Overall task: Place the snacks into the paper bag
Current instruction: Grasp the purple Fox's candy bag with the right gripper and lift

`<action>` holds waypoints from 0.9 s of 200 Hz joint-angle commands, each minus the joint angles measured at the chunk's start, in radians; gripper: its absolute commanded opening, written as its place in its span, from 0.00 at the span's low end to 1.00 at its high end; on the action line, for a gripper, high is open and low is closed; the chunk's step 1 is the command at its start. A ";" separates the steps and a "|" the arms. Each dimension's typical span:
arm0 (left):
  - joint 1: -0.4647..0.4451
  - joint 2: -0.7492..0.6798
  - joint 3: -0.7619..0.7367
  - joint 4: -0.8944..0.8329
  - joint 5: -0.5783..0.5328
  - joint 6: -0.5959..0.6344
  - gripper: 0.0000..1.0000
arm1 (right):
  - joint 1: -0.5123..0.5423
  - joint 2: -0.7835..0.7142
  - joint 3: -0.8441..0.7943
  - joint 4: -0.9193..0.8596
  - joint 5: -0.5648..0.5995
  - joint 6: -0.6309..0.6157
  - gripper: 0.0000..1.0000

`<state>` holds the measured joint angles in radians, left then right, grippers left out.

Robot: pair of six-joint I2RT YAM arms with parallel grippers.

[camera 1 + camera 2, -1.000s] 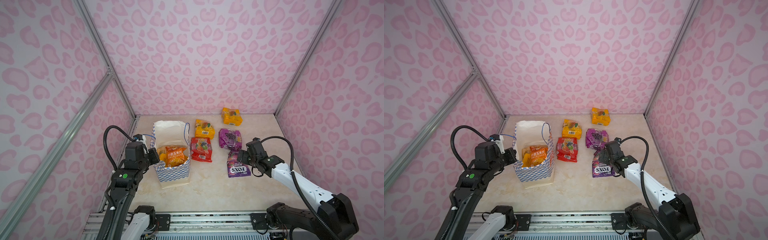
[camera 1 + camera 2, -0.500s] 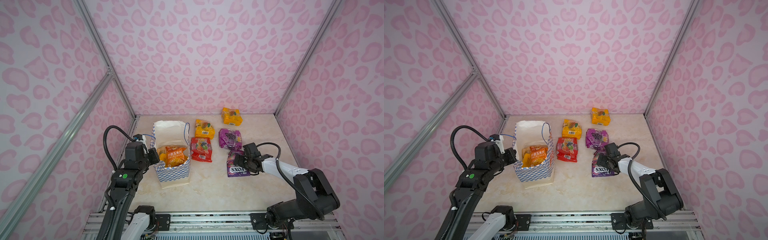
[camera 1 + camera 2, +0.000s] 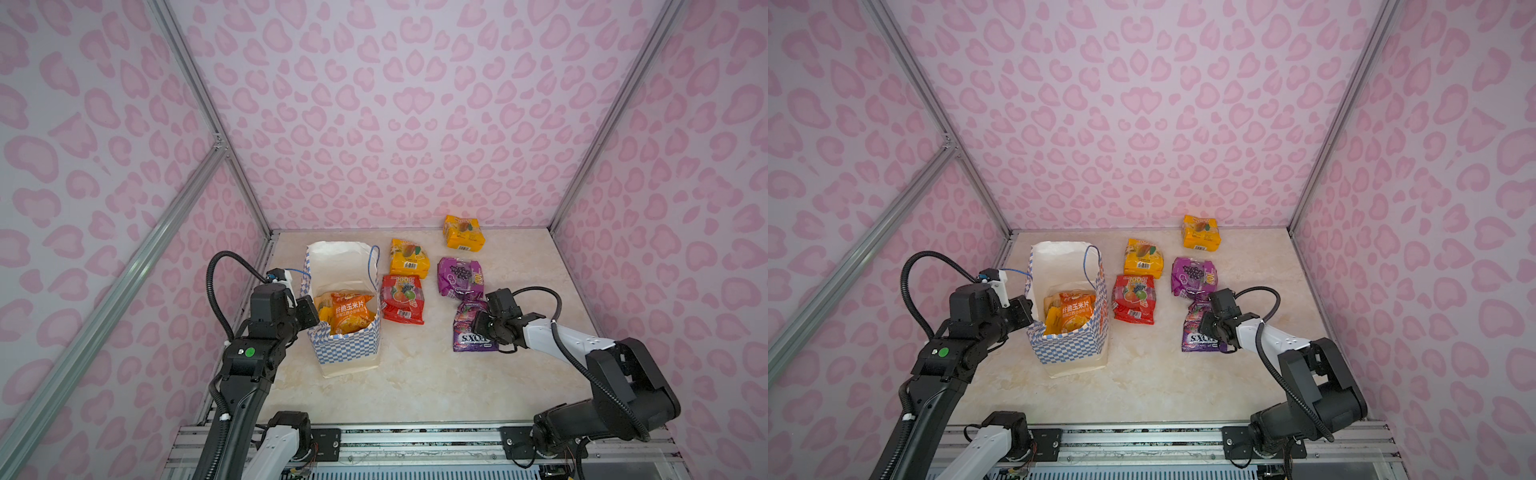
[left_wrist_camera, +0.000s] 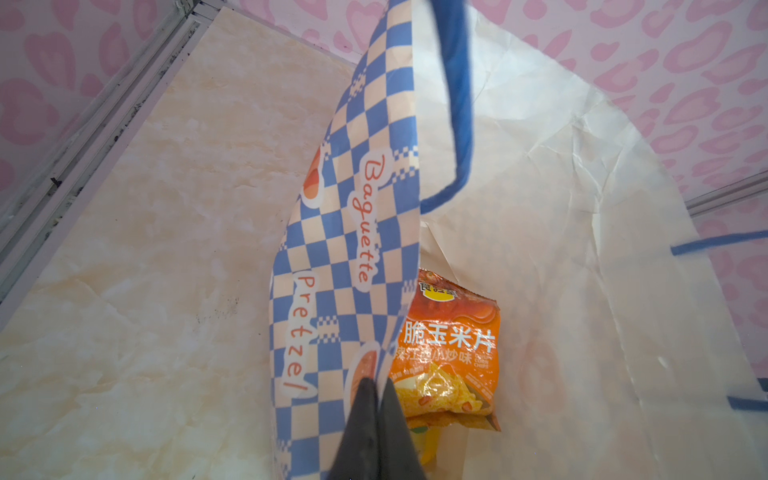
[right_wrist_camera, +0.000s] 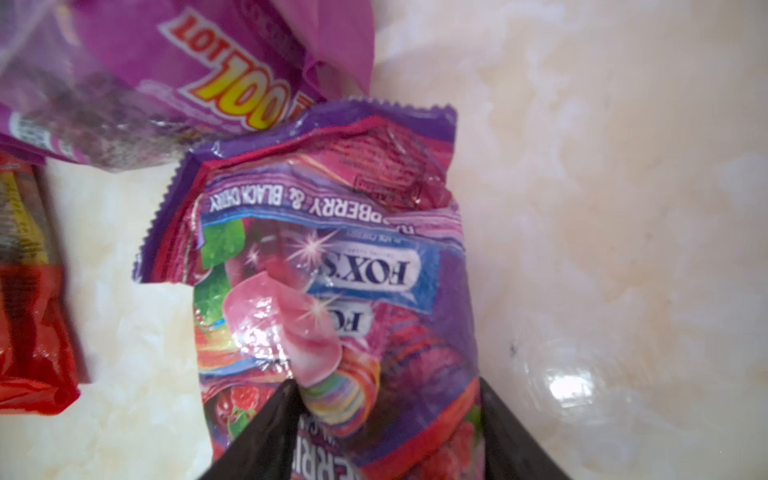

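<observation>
My left gripper (image 4: 376,388) was pinched shut on the wall of the paper bag (image 3: 345,349), which stood at the left with a chips bag (image 3: 347,313) inside. If the thin paper tore, the mouth could fold shut. My right gripper (image 5: 386,386) sat half open astride the purple packet (image 5: 332,257) on the table (image 3: 415,382). Whether it held, I could not tell. The glossy foil could slip out.

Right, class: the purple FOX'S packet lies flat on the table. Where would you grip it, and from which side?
Pinch the FOX'S packet across its width, near the end away from the purple grape pouch, coming from above. It lies flat and puffy, so the crinkly film should gather; its far end meets that pouch. The right gripper straddles that spot.
</observation>
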<state>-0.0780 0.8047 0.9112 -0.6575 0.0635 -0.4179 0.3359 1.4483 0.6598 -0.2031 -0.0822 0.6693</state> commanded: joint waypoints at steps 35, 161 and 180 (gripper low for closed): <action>0.001 -0.001 -0.002 0.006 0.007 0.005 0.04 | 0.015 -0.059 0.001 -0.032 -0.069 -0.008 0.23; 0.000 -0.002 -0.002 0.006 0.013 0.004 0.04 | 0.029 -0.288 0.079 -0.152 -0.110 -0.018 0.08; 0.000 -0.001 -0.002 0.006 0.013 0.004 0.04 | 0.037 -0.313 0.108 -0.178 -0.095 -0.028 0.07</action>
<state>-0.0780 0.8013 0.9112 -0.6575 0.0647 -0.4183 0.3649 1.1580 0.7418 -0.3531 -0.1902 0.6613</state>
